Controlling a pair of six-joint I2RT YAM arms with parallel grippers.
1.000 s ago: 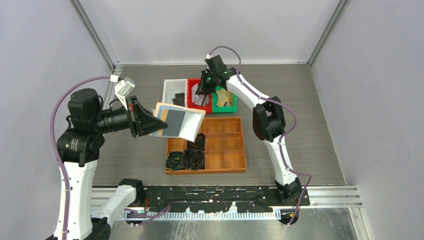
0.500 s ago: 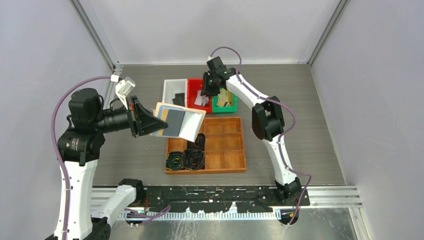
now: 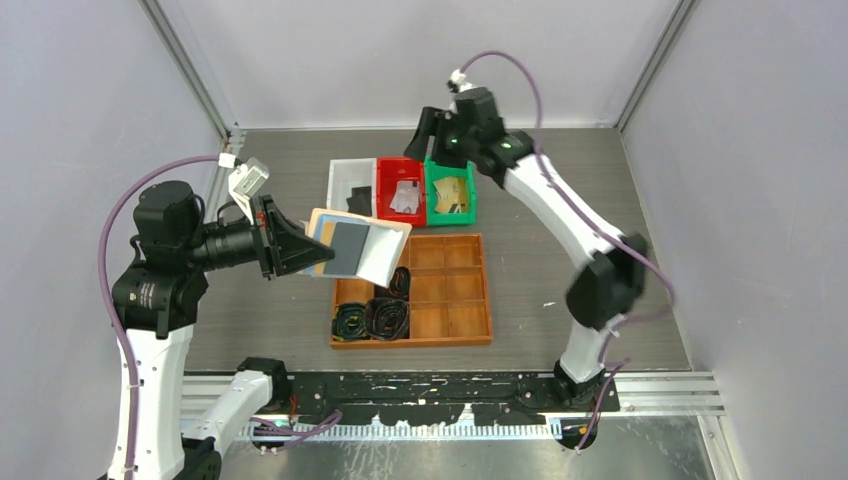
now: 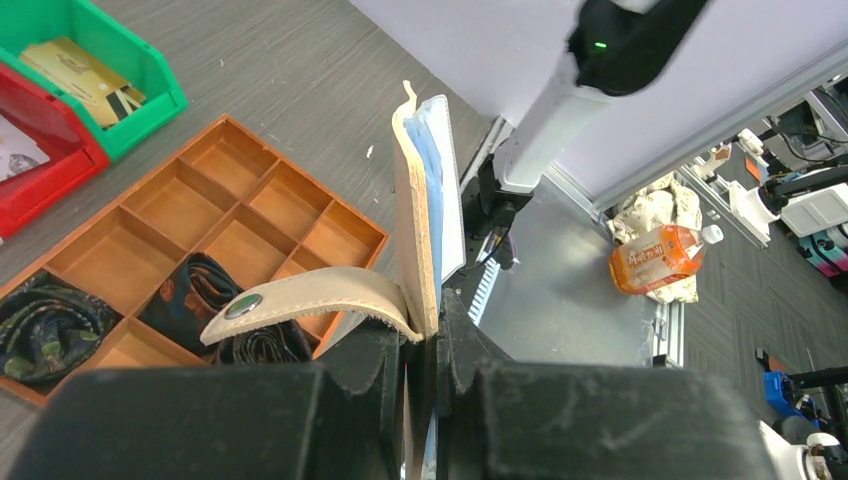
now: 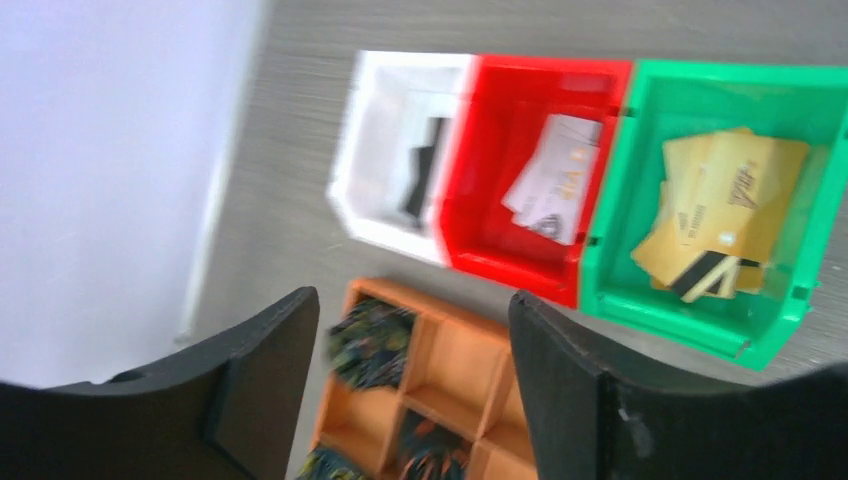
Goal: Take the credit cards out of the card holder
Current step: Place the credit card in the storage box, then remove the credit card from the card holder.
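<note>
Evidently the left gripper (image 3: 300,247) clamps the card holder (image 3: 365,252) by one edge, aloft at ten o'clock of the wooden tray (image 3: 450,290), its pockets turned toward the other arm for easy reach. The right gripper (image 5: 410,385) hangs empty, jaws apart, above the bins (image 5: 610,270) at the tray's twelve o'clock, where credit cards (image 5: 715,205) lie sorted by colour; a dark patch in the holder may be another card

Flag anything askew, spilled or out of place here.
Nothing looks spilled or damaged. The gold cards lie in a loose, skewed heap in the green bin, one showing its dark stripe. The card holder is off the table, clamped in the left tool, its strap tab drooping.
</note>
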